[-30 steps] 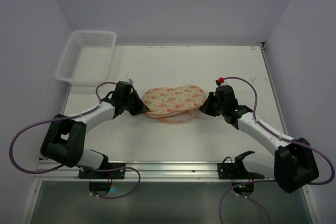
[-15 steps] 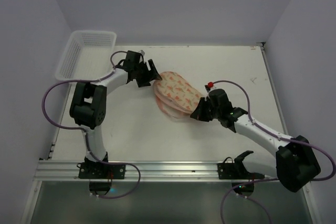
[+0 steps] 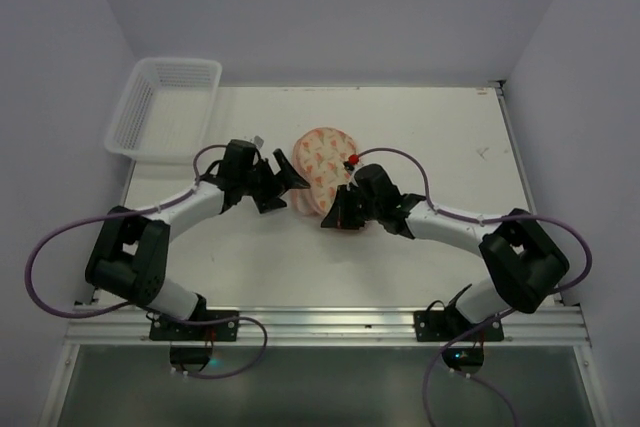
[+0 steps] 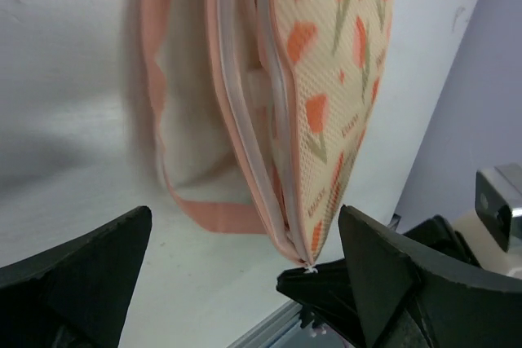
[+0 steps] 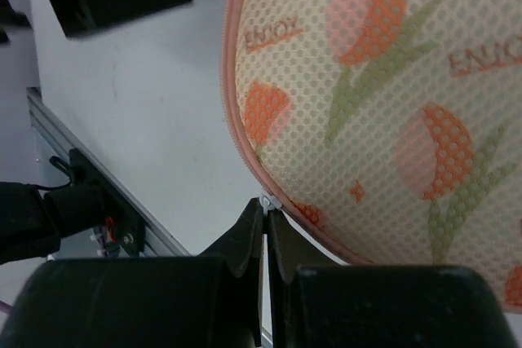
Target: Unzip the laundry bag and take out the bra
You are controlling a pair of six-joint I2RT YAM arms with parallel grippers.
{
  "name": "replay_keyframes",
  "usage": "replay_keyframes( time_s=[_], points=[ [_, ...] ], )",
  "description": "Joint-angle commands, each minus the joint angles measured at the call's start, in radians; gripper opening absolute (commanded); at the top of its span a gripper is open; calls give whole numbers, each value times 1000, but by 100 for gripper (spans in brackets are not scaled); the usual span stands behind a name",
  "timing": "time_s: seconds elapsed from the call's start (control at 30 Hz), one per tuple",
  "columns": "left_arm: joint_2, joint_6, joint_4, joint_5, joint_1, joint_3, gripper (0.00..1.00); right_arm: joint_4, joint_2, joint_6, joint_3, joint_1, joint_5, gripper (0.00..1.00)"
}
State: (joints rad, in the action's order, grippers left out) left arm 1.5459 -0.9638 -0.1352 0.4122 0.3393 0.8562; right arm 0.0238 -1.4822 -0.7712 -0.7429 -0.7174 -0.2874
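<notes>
With the right end effector (image 5: 266,213) pinching the zipper pull (image 5: 267,200) at the near end of the laundry bag (image 3: 322,157), the spread left end effector (image 3: 284,185) faces its left edge

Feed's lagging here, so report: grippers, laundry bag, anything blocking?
Left gripper open, off the laundry bag. Right gripper shut on the zipper pull. Bag up on edge, zipper partly open, bra not clearly visible. Nothing blocking.

The laundry bag (image 4: 326,79) is cropped above (left side blurred).
</notes>
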Motion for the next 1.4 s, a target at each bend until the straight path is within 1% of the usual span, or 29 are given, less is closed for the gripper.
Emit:
replay_keyframes(
  time_s=[0.0,0.03,0.1,0.13,0.2,0.3,0.33,0.37,0.4,0.43,0.5,0.53,0.6,0.67,0.73,0.77,0.8,0.87,0.9,0.93,1.0,1.07,1.1,1.13,1.2,1.23,1.3,1.37],
  points=[
    [-96,-137,165,-30,88,-119,98,85,-41,-5,-75,-7,-30,0],
    [-102,-176,216,-41,131,-141,97,85,-50,-5,-88,-10,-35,0],
    [-93,-205,255,-56,156,-176,94,84,-70,0,-102,-11,-38,0],
    [-87,-219,278,-62,171,-181,91,80,-76,4,-111,-16,-41,0],
    [-63,-219,286,-79,182,-178,87,79,-87,10,-119,-20,-41,0],
    [-44,-214,289,-95,193,-155,78,70,-93,15,-127,-27,-41,0],
    [-43,-210,289,-105,199,-146,70,68,-90,15,-127,-28,-41,0],
    [-41,-208,289,-111,201,-143,64,67,-89,16,-124,-30,-39,0],
    [-37,-207,289,-116,201,-143,55,64,-87,18,-121,-31,-38,0],
    [-33,-205,284,-119,202,-141,36,51,-84,21,-115,-30,-33,0],
    [-20,-201,275,-122,201,-144,22,35,-63,27,-101,-30,-13,0],
    [-15,-194,269,-121,202,-146,11,21,-50,30,-80,-30,2,0],
    [-6,-188,261,-121,201,-152,1,-2,-6,53,-56,-19,45,0],
    [-3,-168,252,-121,193,-155,0,-47,48,65,-7,-1,65,0],
    [0,-132,230,-112,167,-154,0,-93,94,70,58,54,77,0],
    [0,-115,223,-104,155,-151,0,-110,146,70,83,85,73,0],
    [8,-95,207,-80,138,-141,0,-125,173,72,108,151,67,0],
    [28,-8,166,-46,78,-112,0,-177,230,79,172,217,59,0],
    [49,26,92,-32,60,-65,0,-195,284,95,184,261,62,0],
    [60,102,65,-30,28,-37,0,-235,308,99,197,274,76,0],
    [98,193,1,-47,0,50,0,-263,354,111,197,279,80,0],
    [129,233,5,-38,-5,104,0,-254,362,109,192,276,51,0],
    [173,247,2,-1,-3,137,0,-236,361,95,192,270,25,0],
    [199,260,2,22,-3,203,0,-182,343,84,197,265,2,0],
    [258,248,6,80,-2,251,0,-139,309,61,189,221,-27,0],
    [266,240,12,88,0,268,0,-113,260,56,168,204,-24,0],
    [252,224,26,82,1,258,0,-104,212,49,134,168,-15,0],
    [214,223,25,68,0,218,0,-81,162,41,129,164,-13,0]
  ],
)
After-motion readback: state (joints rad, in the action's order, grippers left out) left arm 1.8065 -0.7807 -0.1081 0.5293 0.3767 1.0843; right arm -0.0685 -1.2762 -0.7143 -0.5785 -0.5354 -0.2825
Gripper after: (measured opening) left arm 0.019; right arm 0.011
